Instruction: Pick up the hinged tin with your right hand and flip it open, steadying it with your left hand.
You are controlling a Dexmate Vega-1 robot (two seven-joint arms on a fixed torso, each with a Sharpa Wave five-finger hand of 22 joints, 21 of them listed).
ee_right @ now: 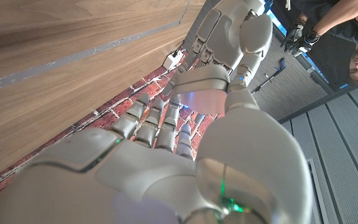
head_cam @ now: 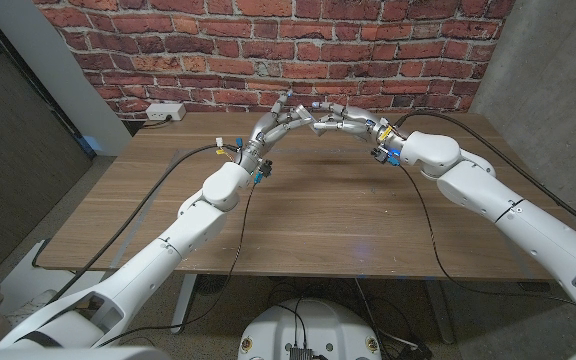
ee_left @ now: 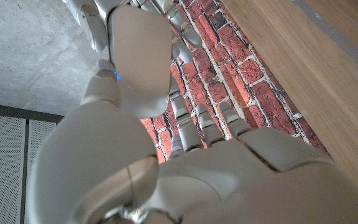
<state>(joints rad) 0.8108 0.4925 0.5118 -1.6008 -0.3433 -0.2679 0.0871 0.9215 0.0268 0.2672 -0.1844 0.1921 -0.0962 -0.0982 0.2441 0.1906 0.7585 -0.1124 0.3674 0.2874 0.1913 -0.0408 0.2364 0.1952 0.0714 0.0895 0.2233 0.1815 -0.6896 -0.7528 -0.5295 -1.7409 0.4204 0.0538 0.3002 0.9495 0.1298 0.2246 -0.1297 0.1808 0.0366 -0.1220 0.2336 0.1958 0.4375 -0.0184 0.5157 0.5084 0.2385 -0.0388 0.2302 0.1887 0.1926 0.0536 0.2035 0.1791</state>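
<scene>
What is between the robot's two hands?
No gap: in the head view the left hand and right hand meet at their fingertips. Any tin there is hidden.

Matt wood-grain table (head_cam: 308,220), rough red brick wall (head_cam: 268,40), glossy smooth white plastic arm shells (head_cam: 498,200).

Both arms reach in over the wooden desk (head_cam: 318,215) and meet near its far edge, raised above it. The left hand (head_cam: 276,126) and the right hand (head_cam: 346,120) touch, fingertip to fingertip, holding something too hidden to identify. A white power strip (head_cam: 164,113) lies at the desk's far left corner, before the brick wall (head_cam: 268,50).
</scene>
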